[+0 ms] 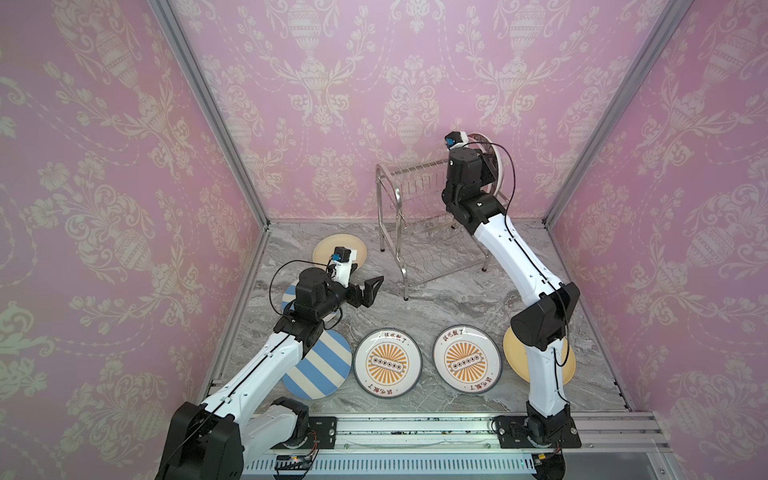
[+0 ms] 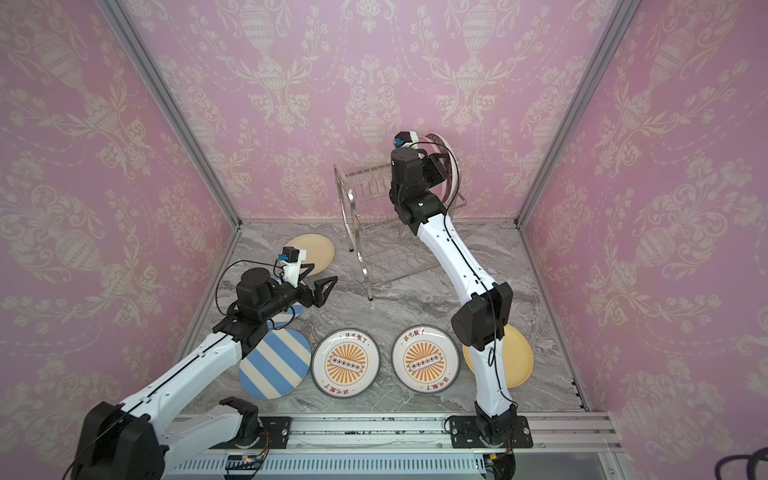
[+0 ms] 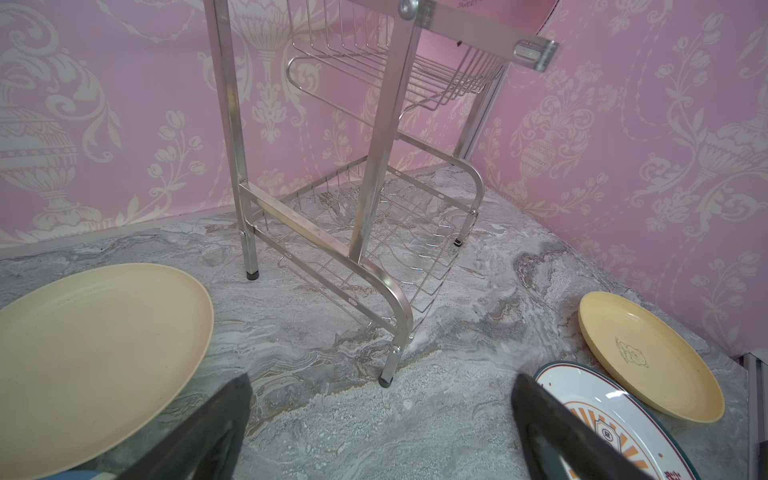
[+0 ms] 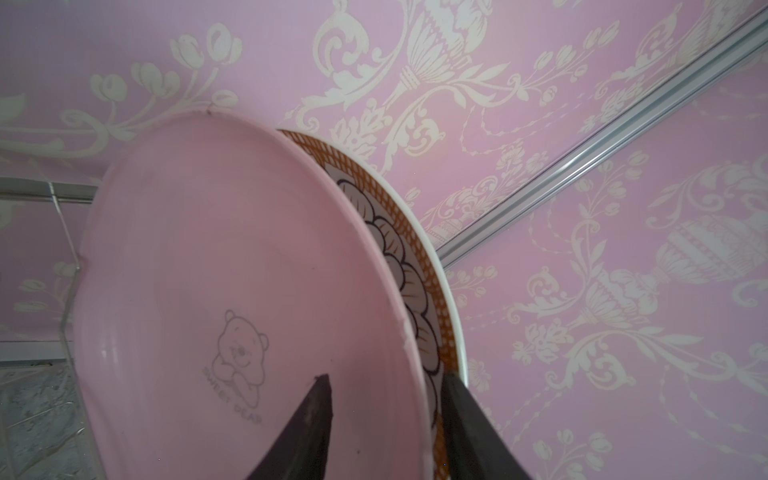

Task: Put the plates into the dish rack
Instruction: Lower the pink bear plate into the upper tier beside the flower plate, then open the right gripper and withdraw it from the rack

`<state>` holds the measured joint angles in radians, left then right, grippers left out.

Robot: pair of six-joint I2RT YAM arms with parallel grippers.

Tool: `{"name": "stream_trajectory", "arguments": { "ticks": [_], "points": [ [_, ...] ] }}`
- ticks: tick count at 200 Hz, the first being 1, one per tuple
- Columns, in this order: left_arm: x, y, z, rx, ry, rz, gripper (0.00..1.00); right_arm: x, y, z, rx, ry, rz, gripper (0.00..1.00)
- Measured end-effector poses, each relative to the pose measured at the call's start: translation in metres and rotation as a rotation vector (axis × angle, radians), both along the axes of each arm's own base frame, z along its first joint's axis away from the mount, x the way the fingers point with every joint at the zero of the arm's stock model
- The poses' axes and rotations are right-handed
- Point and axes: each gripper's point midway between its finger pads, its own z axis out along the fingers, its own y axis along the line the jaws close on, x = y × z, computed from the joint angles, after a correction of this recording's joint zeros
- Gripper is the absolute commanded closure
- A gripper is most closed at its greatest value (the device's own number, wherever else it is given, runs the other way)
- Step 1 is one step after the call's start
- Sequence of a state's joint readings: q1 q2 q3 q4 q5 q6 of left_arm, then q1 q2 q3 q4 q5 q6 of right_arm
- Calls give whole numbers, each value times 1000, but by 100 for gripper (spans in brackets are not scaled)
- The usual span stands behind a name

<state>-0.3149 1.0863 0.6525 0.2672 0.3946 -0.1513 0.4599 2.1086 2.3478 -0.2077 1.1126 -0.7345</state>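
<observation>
Logged right gripper fingers parted and released, pink plate standing on edge between them in dish rack upper tier, petal-patterned plate beside outer finger; judged best withdrawn along plate's plane.

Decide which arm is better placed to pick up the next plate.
Likely left. The left gripper hovers open near a cream plate; the right gripper is up at the dish rack, astride the pink plate.
</observation>
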Motion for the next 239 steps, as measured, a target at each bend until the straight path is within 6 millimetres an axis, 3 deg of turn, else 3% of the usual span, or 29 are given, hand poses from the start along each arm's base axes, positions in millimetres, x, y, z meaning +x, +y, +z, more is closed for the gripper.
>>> {"name": "stream_trajectory", "arguments": {
  "ticks": [15,97,197,239],
  "points": [
    [0,0,0,0,0,0,1,-1,4,0,-8,5,6,38],
    [-1,1,4,-4,-11,1,1,-10,7,5,-15,26,18,27],
    [-2,1,5,-3,-11,2,1,-44,-7,28,70,10,42,16],
    [1,5,2,6,6,23,1,-75,-14,38,153,6,91,13]
  ]
}}
